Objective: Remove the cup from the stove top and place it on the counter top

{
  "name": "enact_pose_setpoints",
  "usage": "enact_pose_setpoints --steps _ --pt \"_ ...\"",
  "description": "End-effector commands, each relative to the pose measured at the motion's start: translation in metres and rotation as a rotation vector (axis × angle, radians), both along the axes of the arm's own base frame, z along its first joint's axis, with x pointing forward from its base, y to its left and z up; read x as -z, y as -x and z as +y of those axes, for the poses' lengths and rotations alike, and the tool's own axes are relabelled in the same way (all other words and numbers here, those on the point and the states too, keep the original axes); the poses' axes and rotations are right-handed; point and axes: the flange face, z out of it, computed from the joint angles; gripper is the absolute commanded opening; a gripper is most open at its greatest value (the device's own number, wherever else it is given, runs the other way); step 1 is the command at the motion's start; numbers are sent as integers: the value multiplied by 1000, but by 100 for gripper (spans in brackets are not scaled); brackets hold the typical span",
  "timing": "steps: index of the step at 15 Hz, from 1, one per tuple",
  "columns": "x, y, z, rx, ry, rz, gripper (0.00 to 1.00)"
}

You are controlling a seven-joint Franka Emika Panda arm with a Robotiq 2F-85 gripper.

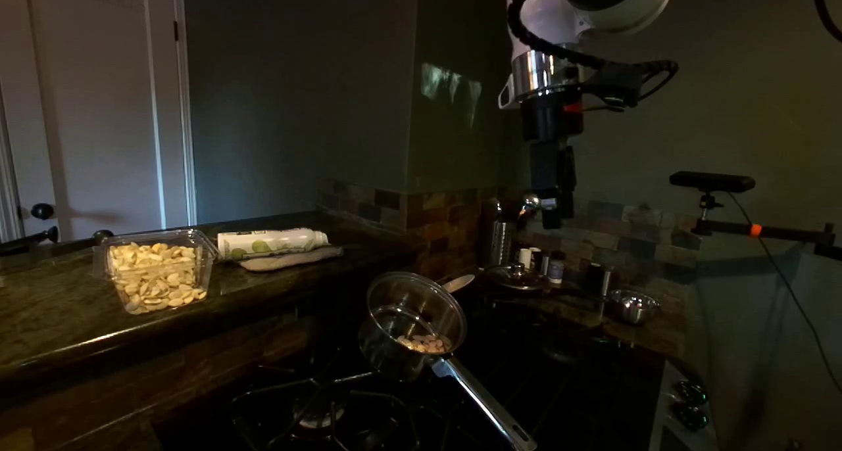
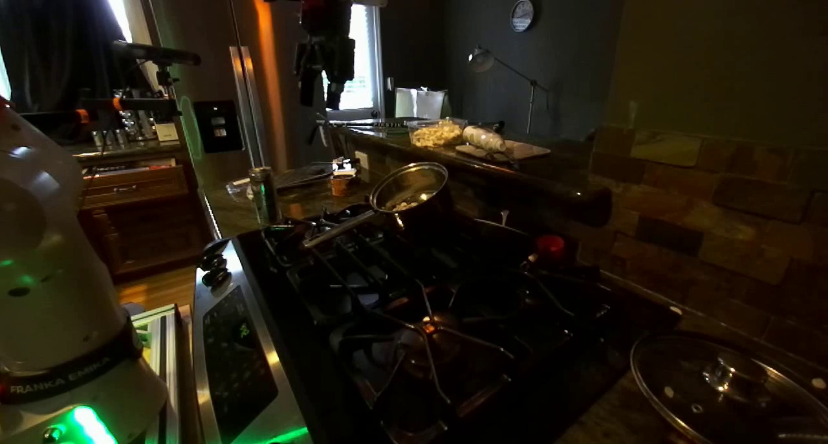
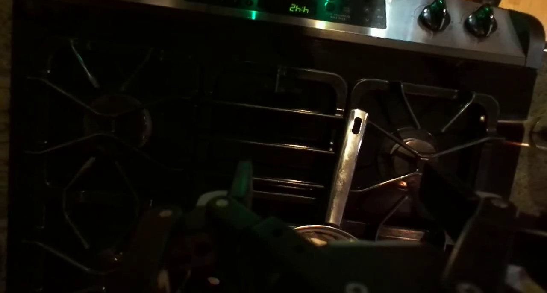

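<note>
The vessel on the stove top is a shiny steel saucepan with a long flat handle and pale pieces inside; no other plain cup stands out. The saucepan also shows in an exterior view, its handle reaching toward the knobs. In the wrist view its handle lies on view and its bowl is mostly hidden by the gripper. The counter top is the raised dark stone ledge beside the stove. My gripper points down, open and empty, high above the stove top and apart from the saucepan.
A clear box of pale pieces and a lying bottle are on the counter top. A glass lid lies beside the stove. A steel bowl and jars stand behind. A small red thing is at the stove's back.
</note>
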Motion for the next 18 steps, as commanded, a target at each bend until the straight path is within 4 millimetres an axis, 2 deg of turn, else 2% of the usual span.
enact_pose_setpoints --steps 1,5,6,9,11,12,13,15,16,18 --pt "15 -26 -10 175 54 -69 100" --pt "58 -76 -45 374 84 -187 100" --pt "70 -89 -60 414 104 -224 100" --pt "94 -118 -97 548 155 -317 100" --pt "105 -129 -122 650 192 -345 100" --pt "99 -119 -109 570 154 -325 100" --pt "105 -122 -116 583 160 -320 100" --pt "106 -123 -116 578 159 -319 100" --pt "106 -127 -108 655 196 -317 100" --pt "117 -152 -106 779 205 -382 100"
